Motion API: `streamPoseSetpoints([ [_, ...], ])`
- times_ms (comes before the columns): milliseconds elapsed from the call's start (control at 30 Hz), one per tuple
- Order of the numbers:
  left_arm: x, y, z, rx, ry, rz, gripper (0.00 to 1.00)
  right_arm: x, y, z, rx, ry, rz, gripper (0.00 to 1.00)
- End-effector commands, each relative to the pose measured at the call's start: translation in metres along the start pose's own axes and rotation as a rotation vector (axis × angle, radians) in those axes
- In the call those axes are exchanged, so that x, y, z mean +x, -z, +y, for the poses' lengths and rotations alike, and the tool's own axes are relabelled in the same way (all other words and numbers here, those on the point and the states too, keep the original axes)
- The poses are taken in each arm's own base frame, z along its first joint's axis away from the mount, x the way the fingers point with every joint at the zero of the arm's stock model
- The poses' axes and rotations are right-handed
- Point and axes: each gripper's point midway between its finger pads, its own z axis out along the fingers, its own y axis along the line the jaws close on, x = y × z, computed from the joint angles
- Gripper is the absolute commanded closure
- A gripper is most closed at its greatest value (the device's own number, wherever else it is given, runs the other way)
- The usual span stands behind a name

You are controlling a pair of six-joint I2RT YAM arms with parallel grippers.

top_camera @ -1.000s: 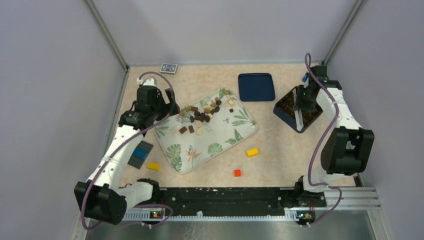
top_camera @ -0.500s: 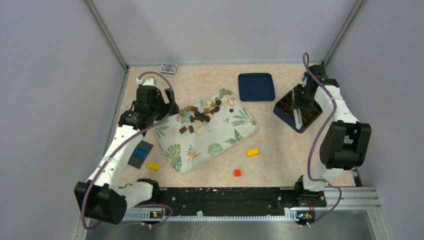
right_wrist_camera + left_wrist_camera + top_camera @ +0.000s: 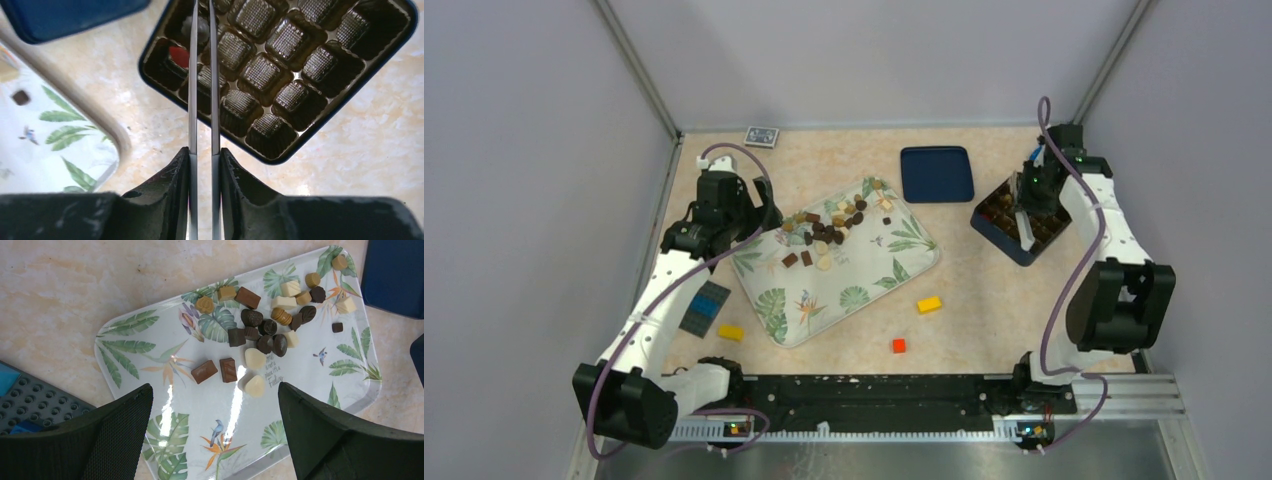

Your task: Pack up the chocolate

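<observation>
I'm seeing most chocolate (image 3: 265, 337) on the tray (image 3: 320, 385) under my wide left gripper (image 3: 214, 390), right gripper (image 3: 202, 20) narrow over the mostly-empty box (image 3: 292, 95) beside it, hold unclear.

Off-task stuff: leaf-print tray (image 3: 864, 270) mid-table, blue lid (image 3: 937, 173) behind it, small patterned box (image 3: 762, 136) at back wall. Yellow brick (image 3: 929, 304) and red brick (image 3: 898, 345) near tray's front-right; second yellow brick (image 3: 730, 332) beside grey baseplate (image 3: 705, 307), left
</observation>
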Motion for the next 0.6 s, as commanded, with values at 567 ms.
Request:
streamPoseSetpoints([
  [567, -0.026, 0.013, 0.001, -0.008, 0.0, -0.081, 0.01, 0.096, 0.063, 0.243, -0.329, 0.648, -0.024, 0.85],
])
